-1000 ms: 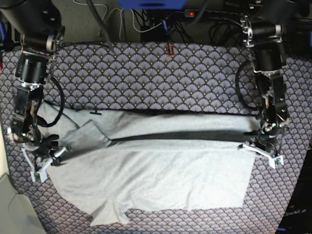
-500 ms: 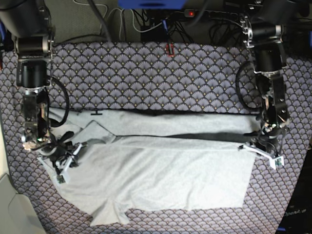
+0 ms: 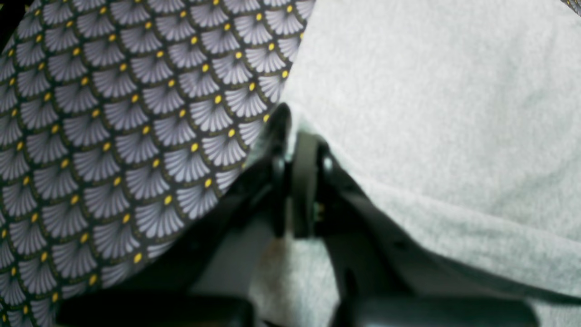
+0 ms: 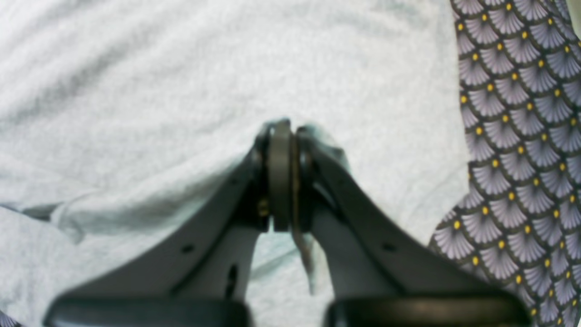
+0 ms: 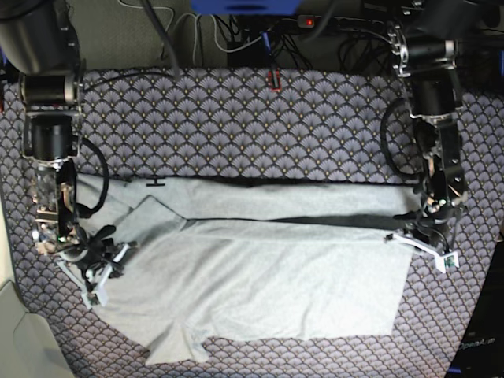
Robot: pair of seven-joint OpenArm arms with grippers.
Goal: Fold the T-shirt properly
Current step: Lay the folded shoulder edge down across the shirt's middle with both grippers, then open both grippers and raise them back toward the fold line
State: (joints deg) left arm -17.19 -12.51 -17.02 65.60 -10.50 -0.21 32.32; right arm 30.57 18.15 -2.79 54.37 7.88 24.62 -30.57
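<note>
Grey cotton T-shirt point(image 5: 260, 276) lies spread across the middle of the tabletop point(image 5: 236, 126), long axis running side to side in the base view, one lengthwise fold already laid in along the far edge. A sleeve point(image 5: 177, 345) sticks out at the near edge.

Step in hand, as I read it: a two-arm lengthwise fold, each arm pinching one end of the same fold line. Right claw point(image 5: 93, 276) is clamped tight on a bunch of fabric at its end of the shirt; the wrist view shows cloth caught between the pads point(image 4: 279, 172). Left claw point(image 5: 421, 246) is pinched on the shirt's edge at the other end, right where cloth meets the patterned tablecloth point(image 3: 113, 136); its jaws are closed with fabric running between them.

Next move likely calls for both arms letting go of the held edge where it is and moving to the shirt's far edge.

Watch points:
- loose flap near the right claw point(image 5: 150, 216) sits bunched and angled, could drag or double under
- near sleeve not tucked yet
- dark shadow shows along the fold, a handy line to check straightness

Around it: cables and a power strip point(image 5: 315, 22) off the far edge of the tabletop, well apart from the shirt. A small red item point(image 5: 274, 80) sits on the cloth by the far edge, clear of the fold path. Nothing rests on the shirt itself.
</note>
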